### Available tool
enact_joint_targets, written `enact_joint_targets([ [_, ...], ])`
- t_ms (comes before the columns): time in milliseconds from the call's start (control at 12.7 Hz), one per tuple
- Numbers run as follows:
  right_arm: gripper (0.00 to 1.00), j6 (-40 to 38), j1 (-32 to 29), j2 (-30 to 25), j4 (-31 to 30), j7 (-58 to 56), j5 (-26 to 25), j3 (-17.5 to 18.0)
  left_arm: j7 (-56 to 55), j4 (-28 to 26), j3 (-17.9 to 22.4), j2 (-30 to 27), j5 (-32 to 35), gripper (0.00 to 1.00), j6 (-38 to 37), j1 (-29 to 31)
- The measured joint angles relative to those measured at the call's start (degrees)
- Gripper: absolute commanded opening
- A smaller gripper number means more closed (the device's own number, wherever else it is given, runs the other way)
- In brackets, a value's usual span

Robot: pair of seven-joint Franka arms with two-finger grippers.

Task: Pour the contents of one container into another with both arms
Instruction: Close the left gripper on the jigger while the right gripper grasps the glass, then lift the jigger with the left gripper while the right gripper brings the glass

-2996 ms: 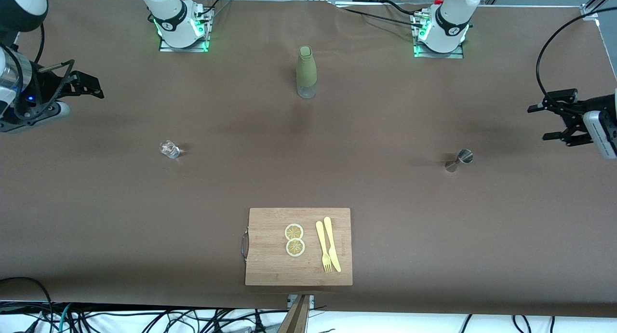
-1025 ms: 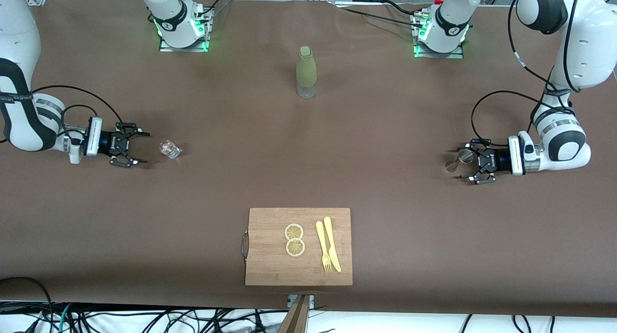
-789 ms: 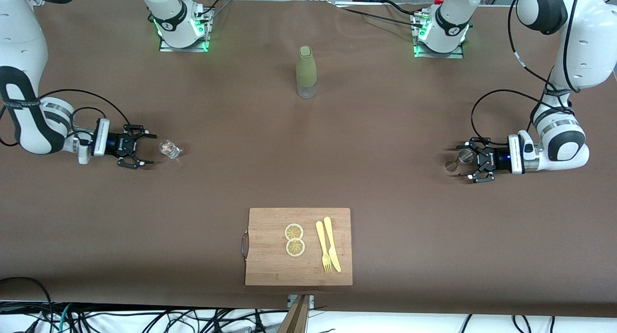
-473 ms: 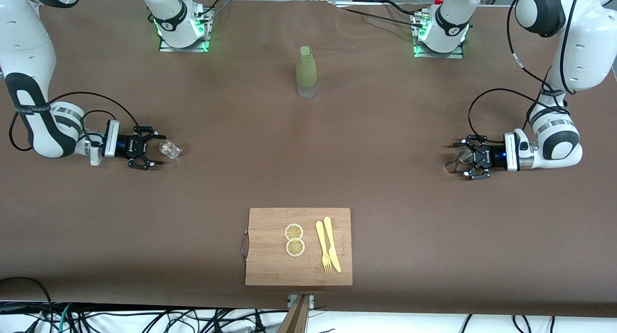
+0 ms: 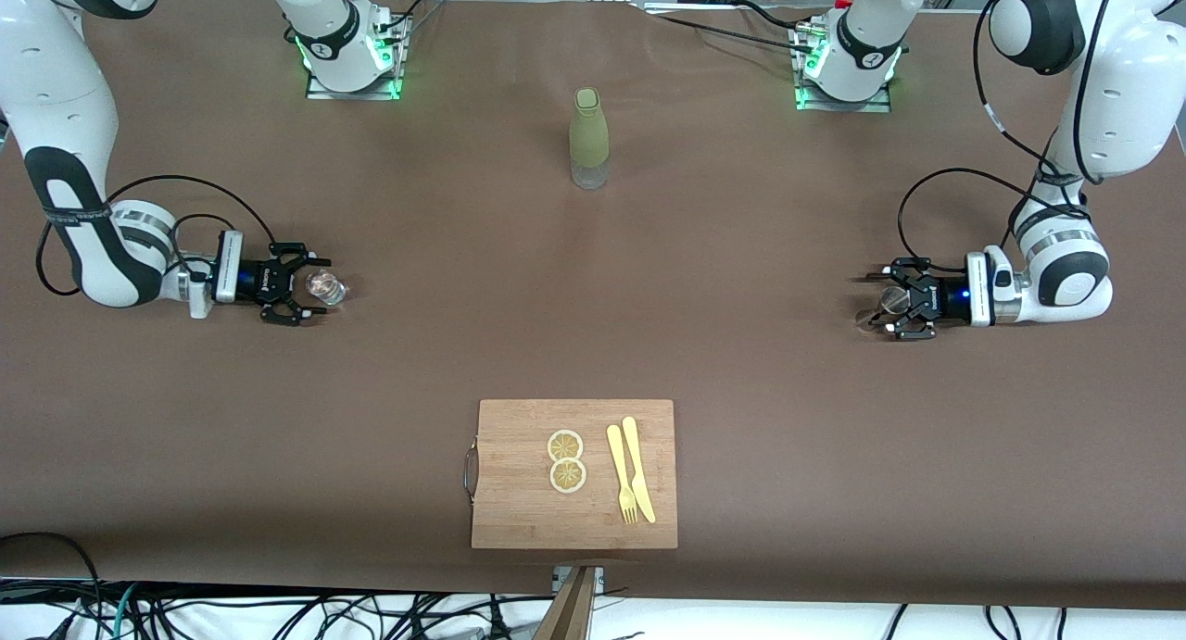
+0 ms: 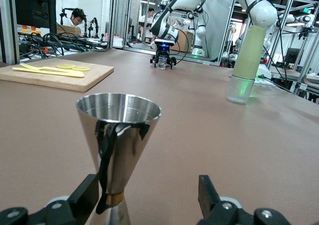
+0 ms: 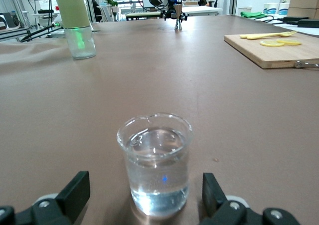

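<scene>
Front view showed the brown table, with the cutting board at its near edge and the green bottle standing upright between the two bases. Compared with one second before, both arms had come further inward. The right gripper now had its jaws apart around the small glass beaker, which held clear liquid. The left gripper had its jaws apart around the steel jigger, neither finger touching it yet
</scene>
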Motion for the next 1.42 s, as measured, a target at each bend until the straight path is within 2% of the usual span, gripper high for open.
enact_joint_targets([
  [158,1.0,-0.08,0.0,0.38,-0.02,-0.46,0.88,0.62,0.14,0.0,0.2,0.0,0.0,0.84,-0.33,0.09],
  [237,1.0,-0.08,0.0,0.47,-0.02,-0.46,1.02,0.91,0.18,0.0,0.32,0.0,0.0,0.79,-0.46,0.14],
  [394,1.0,-0.08,0.0,0.53,-0.02,-0.55,1.14,1.43,0.32,0.0,0.62,0.0,0.0,0.61,-0.85,0.17],
  [473,1.0,-0.08,0.0,0.54,-0.02,-0.62,1.15,1.59,0.35,0.0,0.71,0.0,0.0,0.46,-0.99,0.18],
  [631,1.0,-0.09,0.0,0.66,-0.04,-0.65,1.17,1.65,0.42,0.0,0.84,0.0,0.0,0.04,-1.06,0.18],
  [710,1.0,-0.09,0.0,0.8,-0.04,-0.67,1.2,1.77,0.44,0.0,0.86,0.0,0.0,0.0,-1.07,0.19],
  [867,0.99,-0.09,0.0,1.1,-0.05,-0.69,1.24,2.33,0.5,0.03,0.87,-0.04,-0.01,0.0,-1.35,0.2],
  [946,0.95,-0.09,0.0,1.19,-0.04,-0.79,1.27,2.48,0.5,0.02,0.87,-0.02,-0.01,0.0,-1.35,0.21],
  [1025,0.87,-0.09,0.0,1.23,-0.04,-0.86,1.3,2.53,0.5,0.02,0.87,-0.03,0.0,0.0,-1.35,0.21],
  [1183,0.54,-0.09,-0.01,1.23,-0.04,-0.89,1.44,2.54,0.34,0.05,0.75,-0.03,0.0,0.0,-1.35,0.17],
  [1262,0.45,-0.09,-0.01,1.23,-0.04,-0.89,1.46,2.54,0.16,0.11,0.3,-0.03,-0.21,0.0,-1.35,0.04],
  [1419,0.38,-0.12,-0.02,1.22,0.05,-0.9,1.74,2.54,-0.23,0.21,-0.99,-0.04,-2.87,0.0,-1.34,-1.33],
])
